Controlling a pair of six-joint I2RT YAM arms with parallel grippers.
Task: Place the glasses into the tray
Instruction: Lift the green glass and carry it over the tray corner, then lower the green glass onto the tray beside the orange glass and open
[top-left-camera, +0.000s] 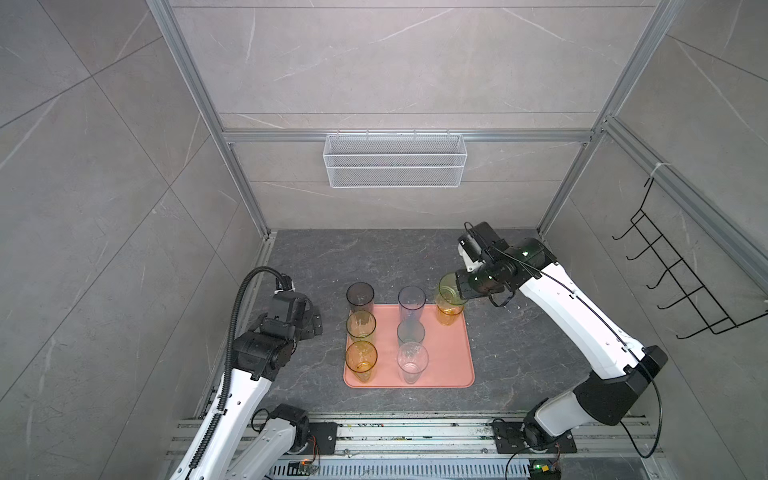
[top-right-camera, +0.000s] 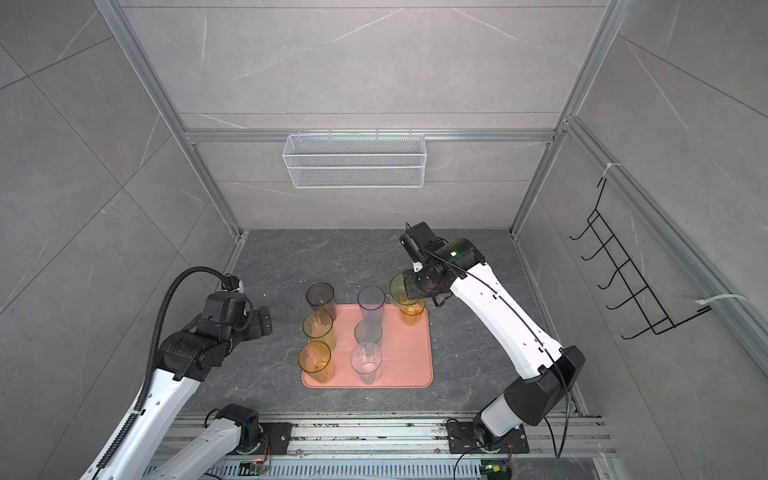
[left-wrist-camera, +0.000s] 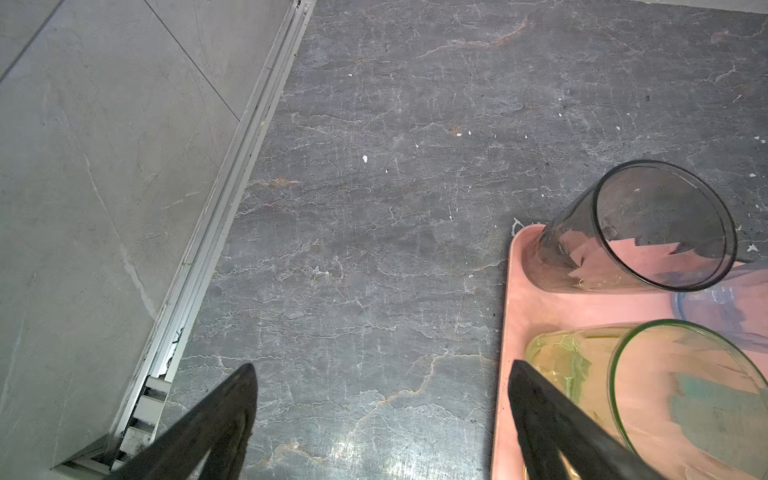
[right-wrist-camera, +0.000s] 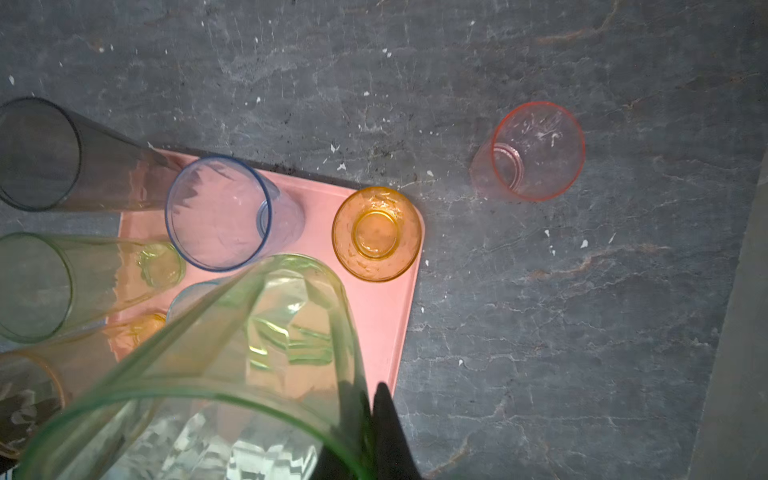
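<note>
A: Where's the green glass (right-wrist-camera: 266, 332)?
B: My right pincer (right-wrist-camera: 370, 419) pinches its rim, over the tray (right-wrist-camera: 374, 316)'s far corner, by the amber glass (right-wrist-camera: 376, 232). My left pincer (left-wrist-camera: 382, 374) gapes beside the tray.

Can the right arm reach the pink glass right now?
Probably not yet: the right claw is shut on the green glass over the tray. The pink glass stands alone off the tray, so once that is released the way looks free.
</note>
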